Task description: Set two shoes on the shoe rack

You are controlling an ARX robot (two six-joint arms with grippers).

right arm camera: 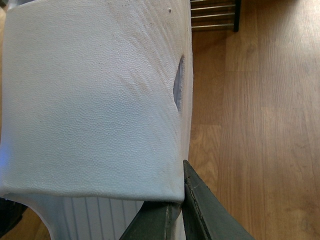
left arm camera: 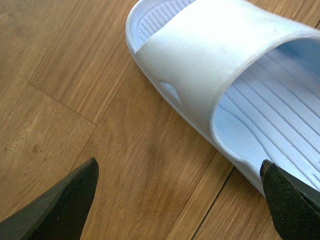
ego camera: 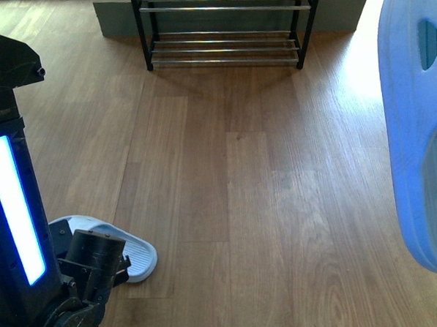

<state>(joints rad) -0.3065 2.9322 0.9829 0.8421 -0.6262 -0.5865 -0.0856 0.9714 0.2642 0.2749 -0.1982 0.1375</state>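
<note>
Near left, on the floor (ego camera: 228, 207), one sandal (ego camera: 131, 252) lies flat. My left gripper (left arm camera: 178, 167) hangs over it, jaws released and spread wide, one tip just beside its sole. Far centre stands the rack (ego camera: 225, 8). At right, my right gripper (right arm camera: 182, 200) clenches the second sandal (right arm camera: 90, 100), raised off the floor, well apart from the rack.

- The rack (ego camera: 224, 24) stands on the floor (ego camera: 265, 205), with a wall (ego camera: 116, 22) just behind it.
- One slide (ego camera: 128, 252) lies on the floor well before the rack and off to its left, just beside the left arm (ego camera: 32, 239).
- The left gripper (left arm camera: 179, 165) hangs over the floor beside that slide, one finger at its edge.
- The second slide (ego camera: 418, 124) is up off the floor, before the rack and to its right, in the right gripper (right arm camera: 182, 200).
</note>
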